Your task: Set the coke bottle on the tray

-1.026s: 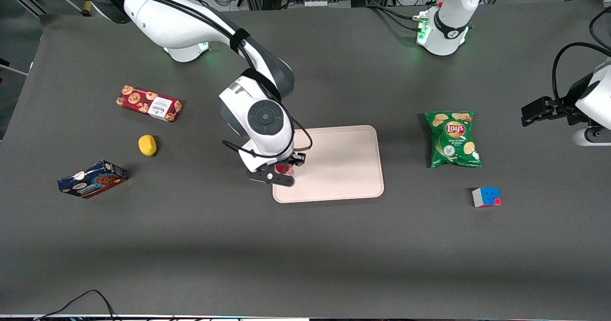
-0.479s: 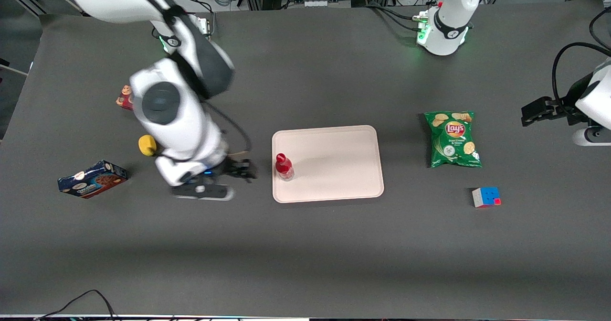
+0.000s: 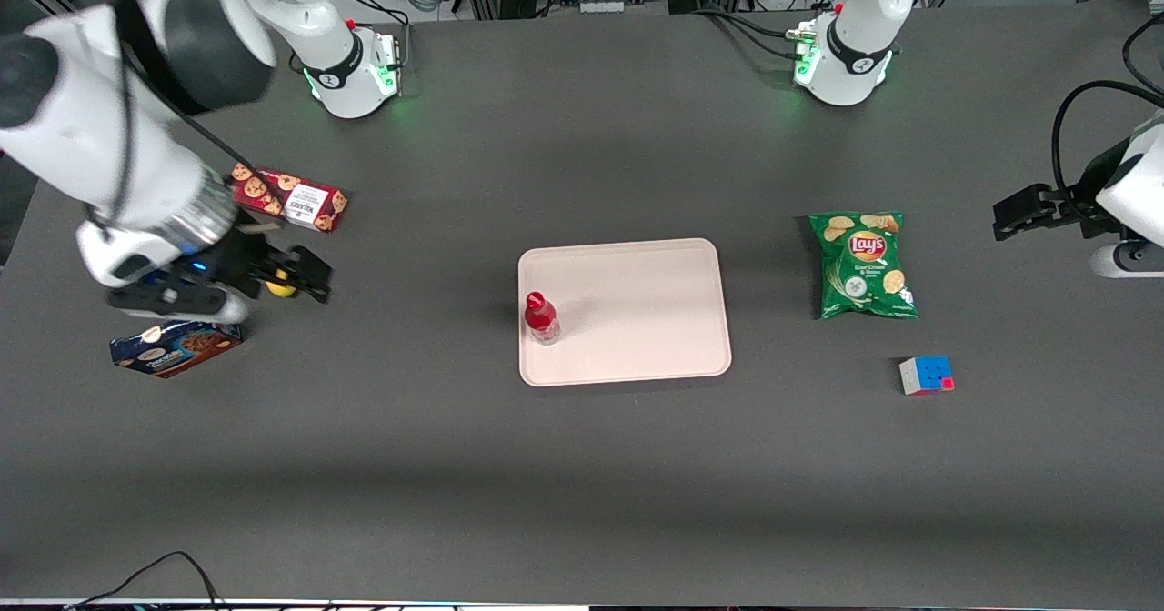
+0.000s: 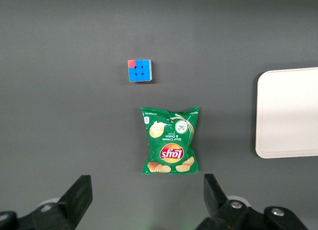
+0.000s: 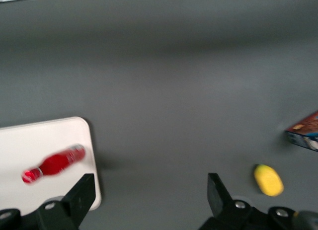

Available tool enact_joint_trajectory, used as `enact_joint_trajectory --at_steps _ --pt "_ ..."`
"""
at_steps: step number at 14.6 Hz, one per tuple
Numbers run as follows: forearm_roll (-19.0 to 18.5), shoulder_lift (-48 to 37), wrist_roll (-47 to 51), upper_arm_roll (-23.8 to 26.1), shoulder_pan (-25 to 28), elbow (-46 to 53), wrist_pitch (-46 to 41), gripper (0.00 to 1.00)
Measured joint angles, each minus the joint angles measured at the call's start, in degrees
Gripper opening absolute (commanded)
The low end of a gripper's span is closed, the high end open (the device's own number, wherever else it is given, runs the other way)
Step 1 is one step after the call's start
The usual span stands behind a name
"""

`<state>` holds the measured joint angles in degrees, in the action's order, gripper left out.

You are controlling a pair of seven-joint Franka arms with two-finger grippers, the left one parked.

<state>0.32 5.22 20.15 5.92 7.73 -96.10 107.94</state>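
The small red coke bottle point(image 3: 541, 317) stands upright on the pale pinkish-beige tray point(image 3: 646, 320), close to the tray's edge toward the working arm's end. It also shows in the right wrist view point(image 5: 53, 165) on the tray point(image 5: 30, 140). My gripper point(image 3: 305, 276) is open and empty, raised above the table well away from the tray toward the working arm's end, over the yellow fruit point(image 3: 284, 289). Its two black fingers point(image 5: 82, 192) stand wide apart with bare table between them.
A red cookie box point(image 3: 286, 196) and a blue cookie box point(image 3: 177, 342) lie near my gripper. A green Lay's chip bag point(image 3: 862, 265) and a puzzle cube point(image 3: 926, 375) lie toward the parked arm's end. The yellow fruit point(image 5: 268, 180) shows in the right wrist view.
My gripper let go of the coke bottle on the tray, then swung away toward the working arm's end and rose. The bottle stays upright where it was set.
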Motion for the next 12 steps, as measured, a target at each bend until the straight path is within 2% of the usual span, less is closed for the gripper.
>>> enact_joint_trajectory --at_steps 2,7,9,12 --pt "2.0 -6.0 -6.4 -5.2 -0.1 -5.5 0.0 1.00" --pt "2.3 -15.4 -15.5 -12.8 -0.2 -14.3 -1.0 1.00" --pt "2.3 -16.0 -20.4 -14.6 -0.2 -14.1 -3.1 1.00" --pt "1.7 -16.0 -22.0 -15.0 -0.1 -12.8 -5.8 1.00"
